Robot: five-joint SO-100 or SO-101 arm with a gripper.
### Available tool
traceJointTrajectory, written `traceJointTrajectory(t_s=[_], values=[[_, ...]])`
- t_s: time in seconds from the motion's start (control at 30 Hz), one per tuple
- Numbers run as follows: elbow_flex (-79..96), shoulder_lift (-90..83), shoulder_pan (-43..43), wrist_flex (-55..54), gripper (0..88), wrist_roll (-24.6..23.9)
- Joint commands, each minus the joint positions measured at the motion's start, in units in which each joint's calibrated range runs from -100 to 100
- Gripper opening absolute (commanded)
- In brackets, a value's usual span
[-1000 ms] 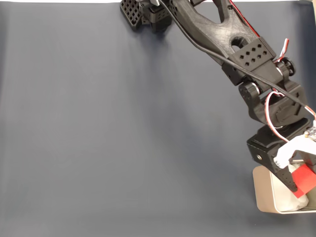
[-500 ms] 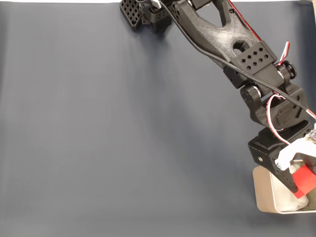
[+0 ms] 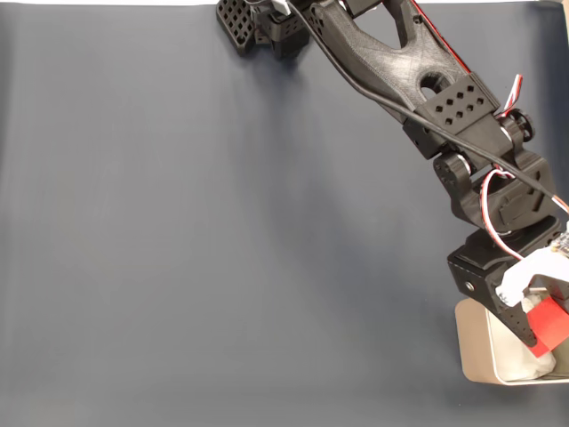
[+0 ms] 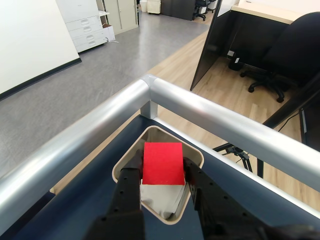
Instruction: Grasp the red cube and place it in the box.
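Note:
My gripper (image 3: 544, 331) is shut on the red cube (image 3: 548, 324), holding it just above the beige box (image 3: 474, 356) at the lower right corner of the dark mat in the fixed view. In the wrist view the red cube (image 4: 162, 163) sits clamped between both black fingers (image 4: 129, 176), directly over the box (image 4: 122, 168), whose crumpled white lining (image 4: 159, 196) shows beneath it. The box's right part is cut off by the fixed view's edge.
The black arm (image 3: 418, 80) reaches down from its base (image 3: 267, 27) at the top. A metal rail (image 4: 210, 117) borders the table corner just beyond the box. The dark mat (image 3: 222, 231) stretches bare to the left.
The gripper with the red cube sank slightly lower over the box between the oldest frame and half a second ago. Since then nothing has visibly moved.

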Motion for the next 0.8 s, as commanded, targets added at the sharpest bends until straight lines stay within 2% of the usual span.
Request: traceJointTrajectory(t_s=[0.0, 0.23, 0.37, 0.53, 0.77], values=[[-3.52, -0.79, 0.01, -0.18, 1.6, -0.24], [-4.25, -1.05, 0.08, -0.26, 24.1, -0.39], [-4.43, -1.05, 0.22, -0.26, 31.4, 0.10], [-4.52, -1.05, 0.36, -0.75, 38.0, 0.49], [-3.70, -1.05, 0.79, -1.65, 40.5, 1.12]])
